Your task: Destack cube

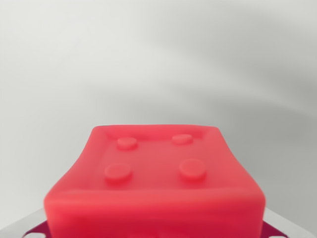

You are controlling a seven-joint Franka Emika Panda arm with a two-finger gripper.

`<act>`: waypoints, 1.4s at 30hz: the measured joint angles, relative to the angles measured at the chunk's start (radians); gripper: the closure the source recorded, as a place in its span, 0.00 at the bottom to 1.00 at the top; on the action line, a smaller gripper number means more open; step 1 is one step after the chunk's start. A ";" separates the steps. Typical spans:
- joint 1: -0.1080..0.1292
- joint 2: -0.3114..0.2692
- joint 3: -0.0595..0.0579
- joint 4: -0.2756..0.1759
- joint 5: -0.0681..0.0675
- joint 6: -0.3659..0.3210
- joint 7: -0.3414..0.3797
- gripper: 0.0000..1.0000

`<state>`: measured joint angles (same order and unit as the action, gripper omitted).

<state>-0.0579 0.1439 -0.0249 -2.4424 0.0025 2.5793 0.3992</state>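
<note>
the red cube [153, 181] fills the lower middle of the wrist view, very close to the camera and slightly out of focus. its visible face is a shallow recessed panel with a raised rim, and four round studs sit on it in a two-by-two square. the edges are rounded and the near edge runs across the picture just above the bottom border, with the cube's near side dropping out of sight below it.

under the cube's lower corners, small slivers of a darker magenta surface [34, 232] show at the wrist view's left and right; a few pale spots mark the left sliver. whether this is a second cube beneath the red one or some other part cannot be told, since only those slivers show.

beyond the cube lies a plain pale grey surface [158, 64], blurred, with soft darker shading sweeping across the upper right. nothing else stands on it in view, and nothing crosses in front of the cube.

the gripper's fingertips show at the bottom left and right corners, on either side of the cube, but whether it is released or grasping the cube cannot be told.
</note>
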 joint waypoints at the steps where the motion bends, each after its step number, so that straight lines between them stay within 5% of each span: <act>1: -0.003 -0.002 -0.001 -0.003 0.000 0.001 -0.008 1.00; 42: -0.114 -0.056 -0.050 -0.096 0.006 0.040 -0.319 1.00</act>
<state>-0.1719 0.0879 -0.0751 -2.5386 0.0082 2.6190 0.0804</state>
